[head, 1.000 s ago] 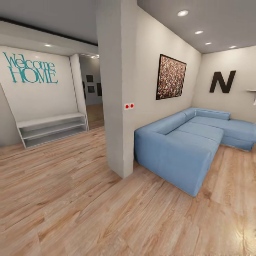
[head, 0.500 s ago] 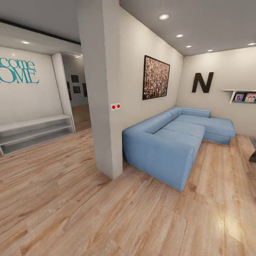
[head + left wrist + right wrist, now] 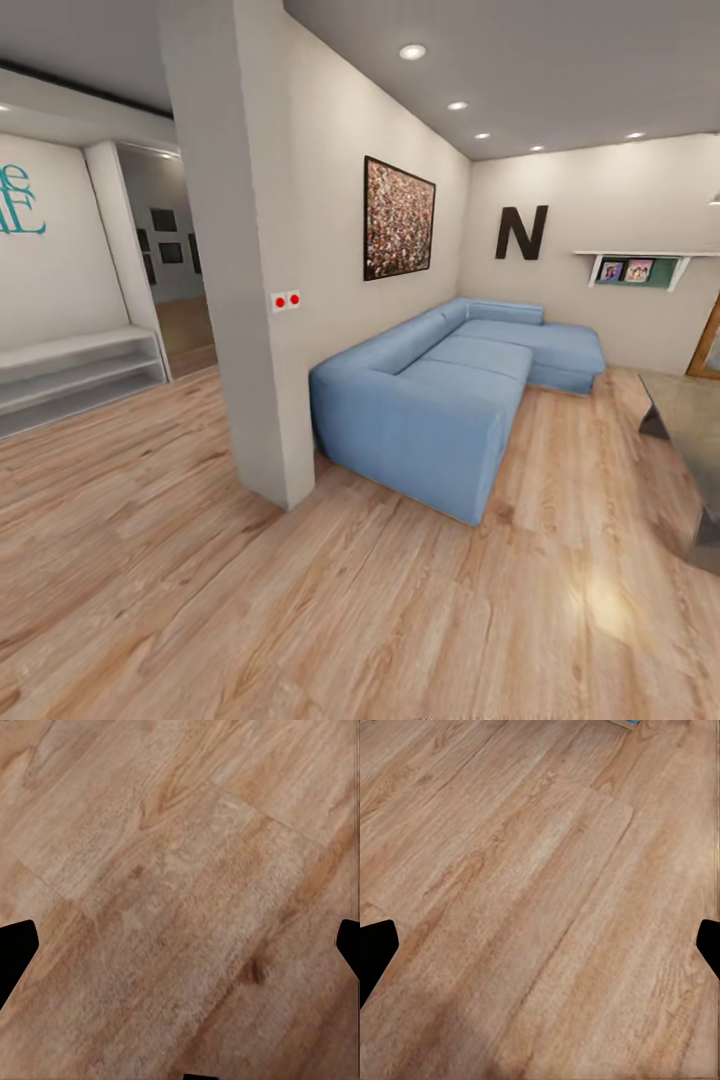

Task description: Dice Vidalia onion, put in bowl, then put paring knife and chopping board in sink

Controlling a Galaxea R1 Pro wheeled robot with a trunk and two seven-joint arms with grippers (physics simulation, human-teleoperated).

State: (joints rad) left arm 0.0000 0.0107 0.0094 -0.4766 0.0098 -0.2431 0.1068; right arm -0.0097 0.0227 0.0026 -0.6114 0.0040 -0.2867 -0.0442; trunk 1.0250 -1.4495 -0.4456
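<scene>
Living room, wood floor [image 3: 300, 600] | one blue sofa [image 3: 440, 390] | two red switches [image 3: 286, 299]

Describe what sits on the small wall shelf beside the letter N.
Two framed photos stand on the shelf; their subjects are too small to make out.

The head camera looks level across a room at a sofa [image 3: 440, 400] and pillar [image 3: 235, 250]. Both wrist cameras face down, close over the floor [image 3: 180, 885] the head view shares.
</scene>
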